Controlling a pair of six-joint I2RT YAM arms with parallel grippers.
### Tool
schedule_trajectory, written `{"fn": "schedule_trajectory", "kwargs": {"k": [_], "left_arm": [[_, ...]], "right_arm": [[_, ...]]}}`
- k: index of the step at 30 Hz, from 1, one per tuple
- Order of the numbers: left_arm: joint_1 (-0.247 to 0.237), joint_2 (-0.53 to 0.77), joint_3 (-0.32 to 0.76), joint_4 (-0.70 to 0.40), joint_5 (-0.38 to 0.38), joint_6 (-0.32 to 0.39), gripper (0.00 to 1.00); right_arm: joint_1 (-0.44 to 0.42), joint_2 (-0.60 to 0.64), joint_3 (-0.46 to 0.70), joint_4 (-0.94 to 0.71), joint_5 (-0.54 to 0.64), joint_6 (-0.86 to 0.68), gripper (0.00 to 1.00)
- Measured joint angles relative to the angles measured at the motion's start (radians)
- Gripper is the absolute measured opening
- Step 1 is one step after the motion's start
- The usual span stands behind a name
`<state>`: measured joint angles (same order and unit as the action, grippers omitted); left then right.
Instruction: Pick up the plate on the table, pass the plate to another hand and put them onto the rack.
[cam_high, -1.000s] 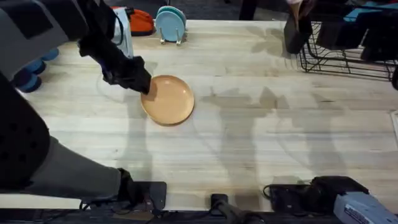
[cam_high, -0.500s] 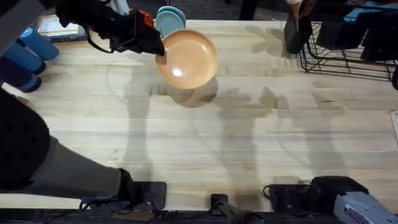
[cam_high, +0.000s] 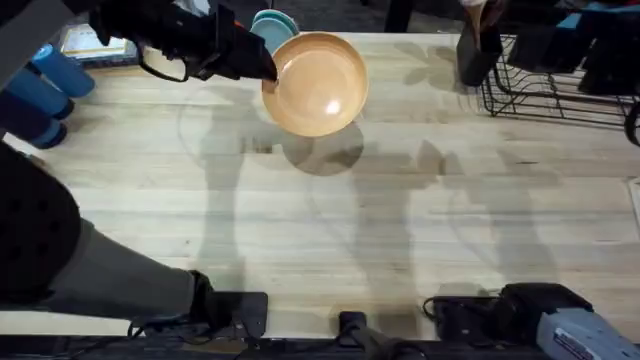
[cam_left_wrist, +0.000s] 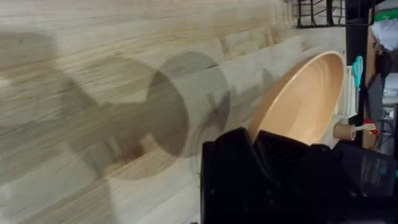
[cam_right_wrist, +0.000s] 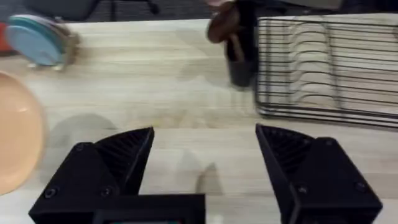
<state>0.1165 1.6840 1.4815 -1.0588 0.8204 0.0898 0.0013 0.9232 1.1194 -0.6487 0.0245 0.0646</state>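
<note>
Your left jaws (cam_high: 262, 72) are clamped on the near-left rim of the orange plate (cam_high: 316, 83) and hold it up off the surface (cam_high: 400, 230). The plate is tipped, so its shiny inside faces up and toward the camera overhead. Its round shadow (cam_high: 322, 157) lies on the wood just under it — the plate is not touching the wood. In the left wrist view you see the black fingers (cam_left_wrist: 273, 168) pinching the plate's edge, with the plate (cam_left_wrist: 301, 99) rising away from them and the shadow (cam_left_wrist: 168, 115) on the planks beside it.

Your right jaws (cam_right_wrist: 205, 165) are spread wide and hold nothing. In the right wrist view the two dark fingers sit far apart over bare wood (cam_right_wrist: 161, 99). The plate's rim (cam_right_wrist: 18, 140) peeks in at one side, well apart from these fingers.

Just behind the lifted plate stand the small light blue plates (cam_high: 272, 27) in their little wooden stand. The black wire dish rack (cam_high: 560, 85) sits at the far right of the surface — well apart from the plate. A dark tall thing (cam_high: 475, 50) stands just beside the rack's left end; what it is you cannot tell. Blue things (cam_high: 45, 85) sit at the far left edge.
</note>
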Motion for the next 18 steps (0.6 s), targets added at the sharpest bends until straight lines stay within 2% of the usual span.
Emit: {"fn": "schedule_trajectory", "kwargs": {"k": [3, 12, 18], "left_arm": [[0.0, 0.0, 0.0, 0.0, 0.003, 0.0, 0.041], [0.0, 0.0, 0.0, 0.0, 0.003, 0.0, 0.041], [0.0, 0.0, 0.0, 0.0, 0.003, 0.0, 0.041]], "right_arm": [[0.0, 0.022, 0.003, 0.001, -0.086, 0.016, 0.992], [0.003, 0.138, 0.004, 0.034, -0.438, 0.05, 0.992], [0.058, 0.171, 0.004, 0.129, -0.526, 0.135, 0.992]]}}
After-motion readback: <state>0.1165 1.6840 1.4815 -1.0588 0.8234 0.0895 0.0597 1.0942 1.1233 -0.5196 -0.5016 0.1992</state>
